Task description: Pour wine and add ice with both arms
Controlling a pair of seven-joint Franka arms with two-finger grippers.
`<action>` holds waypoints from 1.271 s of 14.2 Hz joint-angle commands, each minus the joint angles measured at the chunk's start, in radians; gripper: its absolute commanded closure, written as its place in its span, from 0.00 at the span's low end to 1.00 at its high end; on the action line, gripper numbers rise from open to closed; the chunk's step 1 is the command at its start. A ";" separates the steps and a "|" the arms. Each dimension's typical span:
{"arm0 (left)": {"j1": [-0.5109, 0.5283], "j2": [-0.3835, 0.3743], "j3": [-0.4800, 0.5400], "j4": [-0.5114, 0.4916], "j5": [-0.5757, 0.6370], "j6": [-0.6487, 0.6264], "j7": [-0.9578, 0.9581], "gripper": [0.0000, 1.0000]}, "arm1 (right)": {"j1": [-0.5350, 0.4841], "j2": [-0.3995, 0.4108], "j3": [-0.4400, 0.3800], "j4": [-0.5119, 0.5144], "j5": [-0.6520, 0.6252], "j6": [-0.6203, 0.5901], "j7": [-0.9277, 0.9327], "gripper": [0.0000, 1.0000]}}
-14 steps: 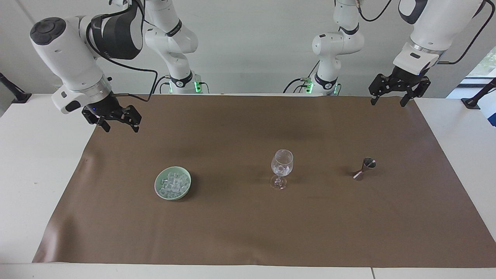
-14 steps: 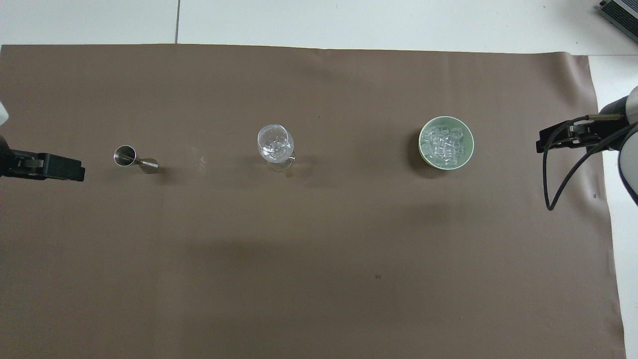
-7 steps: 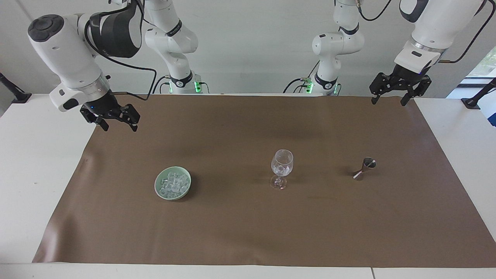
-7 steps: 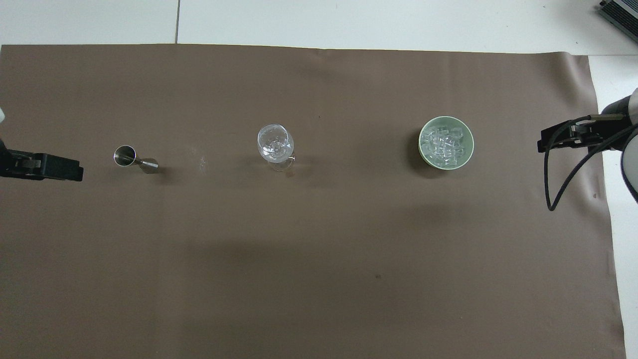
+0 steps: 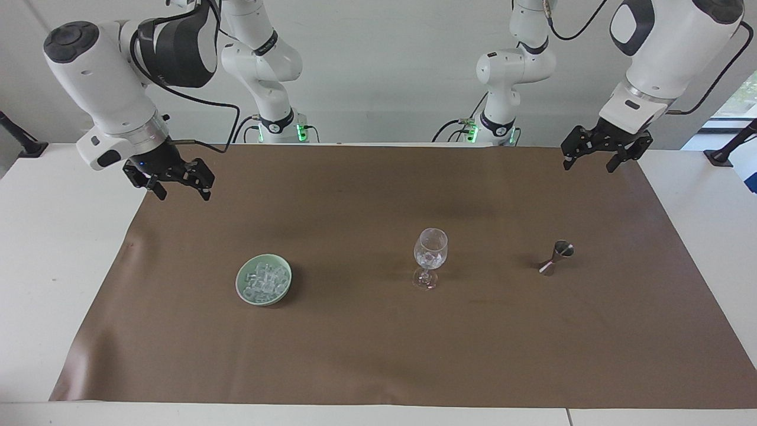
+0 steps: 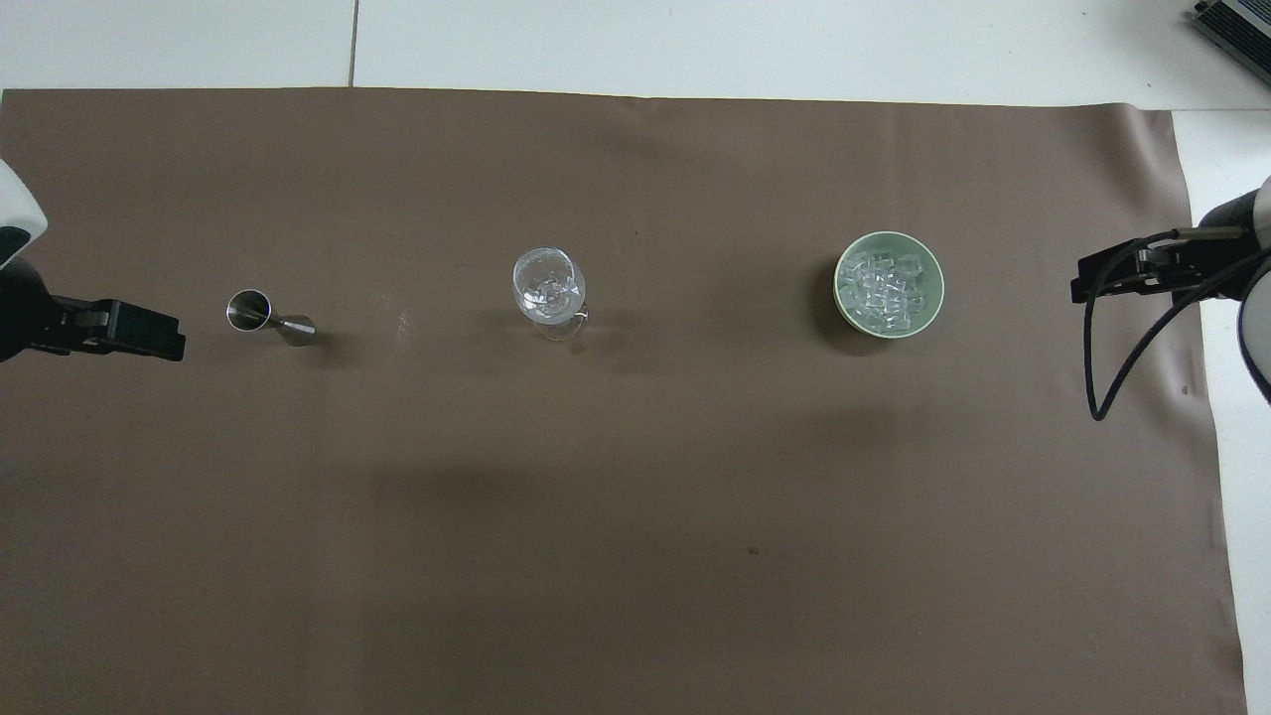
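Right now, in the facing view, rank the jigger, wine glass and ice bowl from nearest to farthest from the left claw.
1. Jigger, toward the left arm's end, closest to the left claw.
2. Wine glass, mid-table.
3. Ice bowl, toward the right arm's end.

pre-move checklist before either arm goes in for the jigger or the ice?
1. Left pincer open, empty, raised over the brown mat at its own end: ok.
2. Right pincer open, empty, raised over the mat edge at its own end: ok.
3. Small metal hourglass-shaped jigger upright, nothing touching it: ok.
4. Clear stemmed wine glass upright between jigger and bowl: ok. It already seems to hold ice.
5. Small clear ice cubes piled in the pale green bowl: ok.
6. Wine in the jigger: cannot tell.
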 commanded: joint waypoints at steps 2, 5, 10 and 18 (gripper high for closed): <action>-0.004 -0.007 0.007 -0.019 -0.012 -0.008 -0.002 0.00 | 0.023 -0.088 -0.023 -0.046 0.011 -0.014 -0.025 0.00; -0.004 -0.036 0.007 -0.008 -0.012 -0.014 -0.006 0.00 | 0.071 -0.147 -0.080 -0.102 0.012 -0.017 -0.034 0.00; -0.004 -0.050 0.007 -0.008 -0.012 -0.020 -0.006 0.00 | 0.071 -0.147 -0.082 -0.088 0.008 -0.034 -0.052 0.00; -0.004 -0.072 0.010 0.004 -0.012 -0.022 -0.008 0.00 | 0.065 -0.174 -0.103 -0.005 0.017 -0.115 -0.058 0.00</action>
